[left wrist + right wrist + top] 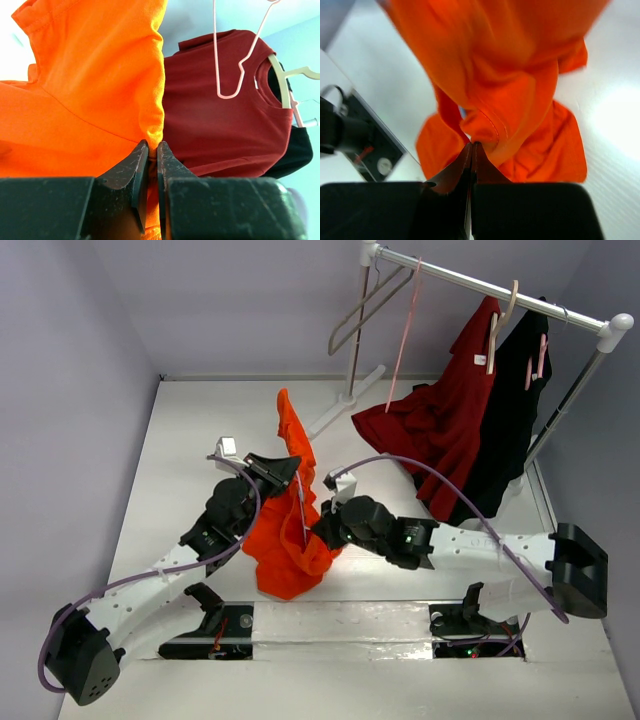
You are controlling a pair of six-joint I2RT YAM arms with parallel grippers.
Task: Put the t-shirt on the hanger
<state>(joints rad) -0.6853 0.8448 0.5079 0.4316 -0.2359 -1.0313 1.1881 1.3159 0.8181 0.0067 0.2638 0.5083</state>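
- We see the left gripper (pixel 153 146) with its fingers pressed nearly together on an edge of the t-shirt (pixel 95 85). The orange cloth runs down between them.
- From that pinch the t-shirt rises above the fingertips and spreads off to their left in the wrist view. From overhead it hangs bunched below the gripper, with one end reaching up past its fingertips.
- The right gripper (pixel 471 146) has its fingers pressed together, tips right against a stitched fold of the t-shirt. The cloth there is blurred, so we cannot tell whether any of it is caught between them.
- Ahead of the right gripper the rest of the t-shirt hangs in loose folds, with the white table (pixel 615 125) behind it.
- In the top view the two grippers sit near each other, one on either side of the bunched t-shirt.
- Beyond the left gripper, to the right of the orange cloth, a dark red shirt (pixel 225 125) hangs on a beige hanger (pixel 283 82). A bare pink hanger (pixel 235 67) is in front of it and a black garment (pixel 296 155) behind.
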